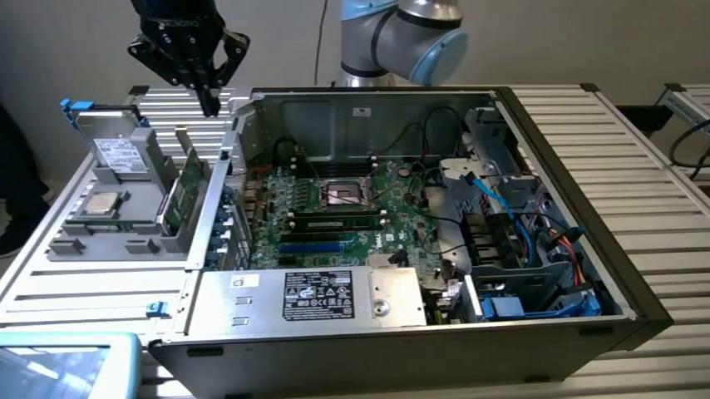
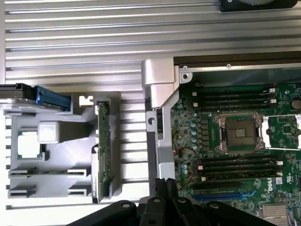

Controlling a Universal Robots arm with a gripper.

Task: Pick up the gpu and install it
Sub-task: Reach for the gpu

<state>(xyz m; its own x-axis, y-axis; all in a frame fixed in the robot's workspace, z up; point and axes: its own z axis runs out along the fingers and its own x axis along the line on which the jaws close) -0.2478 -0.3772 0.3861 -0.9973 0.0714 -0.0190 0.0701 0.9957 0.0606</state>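
The gripper (image 1: pixel 209 106) hung closed and empty near the graphics card (image 1: pixel 189 193), which stood on edge in its rack (image 1: pixel 102 241), presumably for top grasping.

**Flat, bright light from above**

Soft, even light falls on the counter (image 1: pixel 621 166); its ribbed metal glares almost white in the wrist view. Shadows are faint and short. The case (image 1: pixel 322 125) is dimmer inside, darkest along its side at the exterior view's right. My gripper (image 1: pixel 208 101) reads as a dark silhouette against the pale wall.
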